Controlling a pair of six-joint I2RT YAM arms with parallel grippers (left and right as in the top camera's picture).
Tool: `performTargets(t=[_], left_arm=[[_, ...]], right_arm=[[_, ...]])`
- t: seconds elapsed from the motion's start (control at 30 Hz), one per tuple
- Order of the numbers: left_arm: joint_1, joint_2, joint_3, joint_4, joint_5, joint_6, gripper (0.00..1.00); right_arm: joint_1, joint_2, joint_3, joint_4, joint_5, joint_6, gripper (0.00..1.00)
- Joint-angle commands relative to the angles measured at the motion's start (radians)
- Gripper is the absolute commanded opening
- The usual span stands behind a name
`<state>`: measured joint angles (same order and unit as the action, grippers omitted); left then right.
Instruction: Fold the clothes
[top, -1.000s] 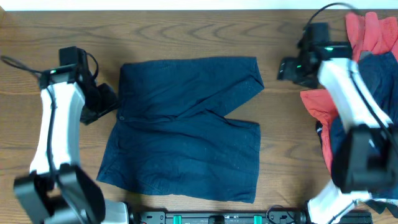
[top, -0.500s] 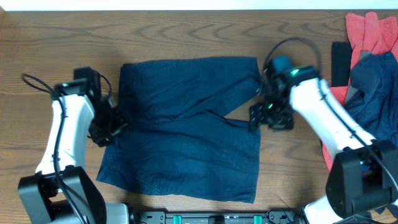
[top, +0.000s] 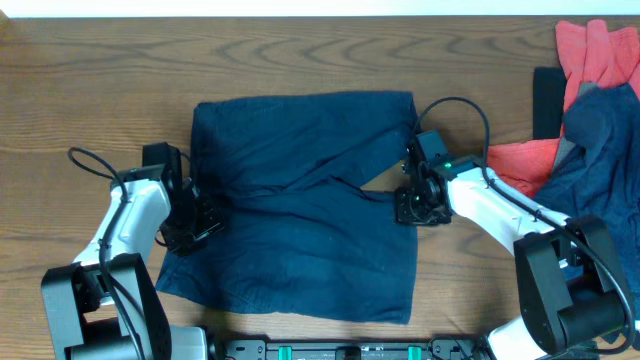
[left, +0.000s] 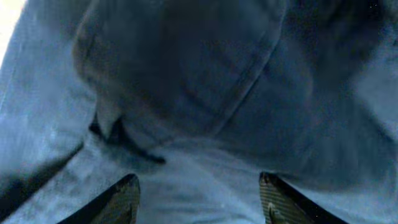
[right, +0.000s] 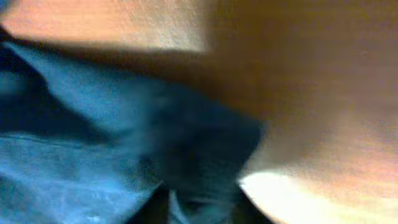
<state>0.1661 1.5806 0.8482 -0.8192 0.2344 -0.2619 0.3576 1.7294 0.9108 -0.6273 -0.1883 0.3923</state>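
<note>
From straight above we look down on the brown wooden worktop (top: 300, 50). Our left wrist view looks very closely onto the plain dark navy cloth shorts (left: 205, 93). Our blurred right one looks onto their edge. Both patches also show overhead.

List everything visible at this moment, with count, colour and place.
plain dark navy cloth shorts: one, navy, spread flat mid-table
coral red cloth garment: count unclear, coral red, heaped at the table's right edge
dark navy cloth garment: count unclear, navy, lying over the red in that heap
flat black rectangular object: one, black, beside the heap
brown wooden table: one, brown, under everything
left arm: one, white and black, left of the shorts
right arm: one, white and black, right of the shorts
left pincer: one, black, open over the shorts' left edge
right pincer: one, black, at the shorts' right edge; opening unclear
</note>
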Motion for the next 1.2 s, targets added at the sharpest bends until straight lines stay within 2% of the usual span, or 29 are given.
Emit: performTargets(t=[0.0,0.2,0.4,0.57,0.63,0.67,0.73,0.83,0.87,0.9,1.0,1.07,1.17], left_arm=[[-0.002,0.008,-0.018,0.039,0.006,-0.005,0.63],[-0.002,0.033,-0.05,0.235,0.014,-0.005,0.63],[-0.002,0.118,-0.048,0.436,0.175,-0.059,0.63],[-0.002,0.123,0.009,0.446,0.193,-0.048,0.63],[-0.002,0.109,0.056,0.411,0.193,-0.034,0.63],[-0.002,0.103,0.079,0.388,0.193,-0.033,0.63],[-0.002,0.084,0.135,0.302,0.193,-0.018,0.64],[0.0,0.048,0.206,0.122,0.192,0.017,0.7],[0.005,0.027,0.226,0.035,0.192,0.031,0.71],[0.009,0.011,0.233,-0.018,0.191,0.033,0.72],[0.027,-0.043,0.236,-0.18,0.193,-0.002,0.72],[0.028,-0.064,0.235,-0.282,0.192,-0.074,0.73],[0.028,-0.072,0.222,-0.394,0.178,-0.177,0.73]], right_arm=[[0.011,0.01,-0.041,0.056,0.016,0.012,0.01],[-0.013,0.01,-0.037,0.188,0.109,0.011,0.01],[-0.084,0.01,-0.011,0.328,0.128,0.011,0.01],[-0.153,0.01,0.067,0.329,0.106,-0.032,0.01],[-0.178,0.01,0.112,0.297,0.103,-0.044,0.09],[-0.189,0.01,0.133,0.275,0.103,-0.051,0.19],[-0.205,0.01,0.174,0.216,0.103,-0.05,0.49],[-0.223,0.01,0.241,0.066,0.111,-0.048,0.77],[-0.231,0.01,0.267,-0.016,0.123,-0.042,0.91],[-0.235,0.01,0.281,-0.071,0.142,-0.015,0.99],[-0.258,0.009,0.306,-0.233,0.156,0.119,0.98],[-0.273,0.009,0.304,-0.32,0.061,0.245,0.99],[-0.279,0.008,0.274,-0.391,-0.1,0.322,0.99]])
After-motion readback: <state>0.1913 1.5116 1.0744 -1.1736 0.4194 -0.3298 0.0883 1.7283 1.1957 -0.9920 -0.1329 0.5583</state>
